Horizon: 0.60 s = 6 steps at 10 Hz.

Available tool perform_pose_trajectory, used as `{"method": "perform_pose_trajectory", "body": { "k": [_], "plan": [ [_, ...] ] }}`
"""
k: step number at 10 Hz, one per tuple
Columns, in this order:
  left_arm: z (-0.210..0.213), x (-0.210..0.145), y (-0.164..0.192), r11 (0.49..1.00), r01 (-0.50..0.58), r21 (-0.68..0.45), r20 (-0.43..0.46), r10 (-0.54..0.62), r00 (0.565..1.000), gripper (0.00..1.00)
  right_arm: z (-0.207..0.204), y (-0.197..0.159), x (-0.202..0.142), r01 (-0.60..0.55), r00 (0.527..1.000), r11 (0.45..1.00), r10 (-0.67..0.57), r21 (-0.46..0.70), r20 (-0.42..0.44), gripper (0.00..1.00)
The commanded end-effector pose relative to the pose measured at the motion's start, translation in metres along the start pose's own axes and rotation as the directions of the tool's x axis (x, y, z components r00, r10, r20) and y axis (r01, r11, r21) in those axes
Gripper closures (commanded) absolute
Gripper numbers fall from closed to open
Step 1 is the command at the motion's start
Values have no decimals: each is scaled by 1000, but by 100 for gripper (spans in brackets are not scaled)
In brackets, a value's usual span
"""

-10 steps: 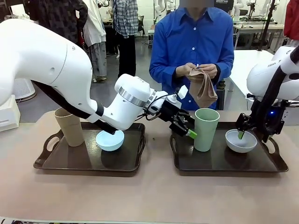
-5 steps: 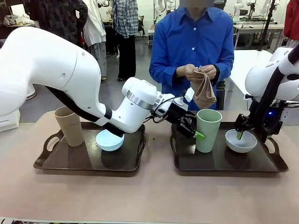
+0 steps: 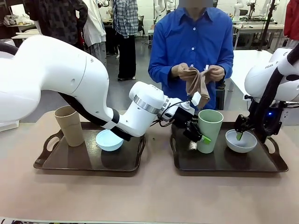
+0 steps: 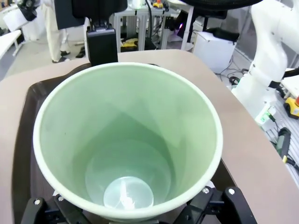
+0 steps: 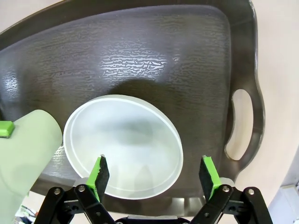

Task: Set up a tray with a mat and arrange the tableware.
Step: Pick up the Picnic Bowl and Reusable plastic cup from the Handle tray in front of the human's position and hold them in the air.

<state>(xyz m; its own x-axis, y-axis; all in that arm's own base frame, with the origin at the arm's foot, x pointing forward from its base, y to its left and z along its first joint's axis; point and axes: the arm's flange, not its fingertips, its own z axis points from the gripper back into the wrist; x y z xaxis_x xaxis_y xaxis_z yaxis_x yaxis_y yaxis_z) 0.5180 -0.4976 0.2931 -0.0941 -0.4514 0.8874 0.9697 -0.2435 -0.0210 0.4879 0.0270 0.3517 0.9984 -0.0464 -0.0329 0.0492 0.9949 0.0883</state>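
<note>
On the right tray (image 3: pixel 224 162) stands the pale green cup (image 3: pixel 210 128), leaning slightly. My left gripper (image 3: pixel 200 134) has reached across to it and stands open, one green pad (image 3: pixel 206 138) showing in front of its lower wall. The left wrist view looks down into the green cup (image 4: pixel 126 140), which hides the fingers. My right gripper (image 3: pixel 241 133) hangs open over the whitish bowl (image 3: pixel 241 141). In the right wrist view the gripper (image 5: pixel 154 176) straddles the near rim of the bowl (image 5: pixel 124 144). The tan-brown cup (image 3: pixel 70 126) and light blue bowl (image 3: pixel 110 140) sit on the left tray (image 3: pixel 88 161). The person holds a tan mat (image 3: pixel 196 81).
Both dark trays have side handles (image 5: pixel 243 123) and lie side by side with a narrow gap between them. My left arm (image 3: pixel 70 88) spans the left tray, above the blue bowl. The person stands at the far edge, behind the right tray.
My left gripper has moved right up to the green cup, which has shifted slightly right and tilted. The person still holds the mat bunched between both hands. My right arm has stayed still.
</note>
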Motion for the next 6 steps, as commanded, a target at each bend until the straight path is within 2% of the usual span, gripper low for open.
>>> {"method": "perform_pose_trajectory", "body": {
  "k": [1,2,3,4,5,6],
  "plan": [
    [-7,2,2,1000,21,18,17,-21,1000,0,-3,2,8,-24,1000,1000,23,19,21,0],
    [-7,2,2,999,29,23,21,-30,999,13,-3,2,8,-29,999,999,29,28,23,0],
    [-7,2,1,999,23,27,12,-23,1000,57,-5,1,9,-42,999,999,41,34,24,58],
    [-5,2,0,999,25,31,10,-25,1000,70,-6,1,10,-46,999,998,45,38,26,59],
    [-3,2,0,999,27,35,9,-27,1000,100,-6,1,10,-50,998,998,49,39,26,100],
    [-1,3,-1,999,27,43,4,-27,1000,100,-6,1,9,-50,998,998,49,35,25,61]
  ]
}}
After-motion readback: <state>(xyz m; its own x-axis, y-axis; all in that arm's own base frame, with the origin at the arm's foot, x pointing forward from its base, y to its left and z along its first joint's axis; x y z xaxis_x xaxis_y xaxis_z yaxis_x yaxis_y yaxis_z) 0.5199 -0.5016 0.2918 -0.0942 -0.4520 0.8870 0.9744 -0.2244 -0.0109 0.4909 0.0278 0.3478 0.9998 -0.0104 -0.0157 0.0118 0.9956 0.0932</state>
